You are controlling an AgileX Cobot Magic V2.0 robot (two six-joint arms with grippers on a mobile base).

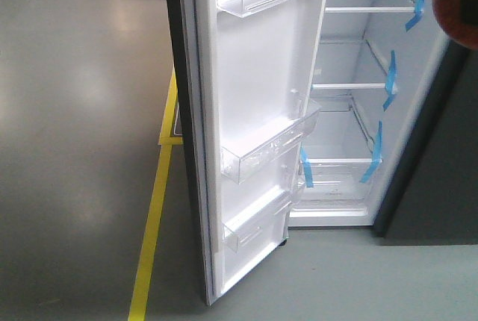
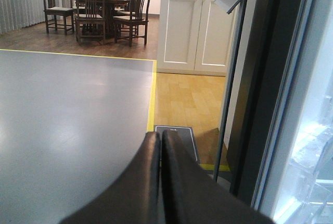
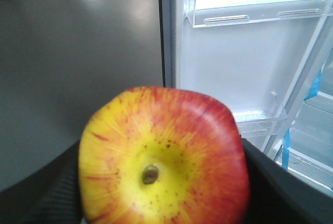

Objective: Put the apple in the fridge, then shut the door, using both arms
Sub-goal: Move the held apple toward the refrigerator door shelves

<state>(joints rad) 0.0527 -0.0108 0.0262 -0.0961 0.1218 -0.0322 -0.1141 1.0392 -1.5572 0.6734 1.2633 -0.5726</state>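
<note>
Left gripper (image 2: 159, 134): two fingers (image 2: 135, 187), near-black, smooth, slight sheen where light hits. Each is a broad curved blade, wide at the base, tapering to a rounded tip. Inner edges straight, outer edges bowed. Right gripper (image 3: 161, 151): fingers (image 3: 283, 193) dark grey to black, matte. The one at the wrist view's left edge has a fine ribbed texture; the other looks plain, with a straight slanted upper edge.
</note>
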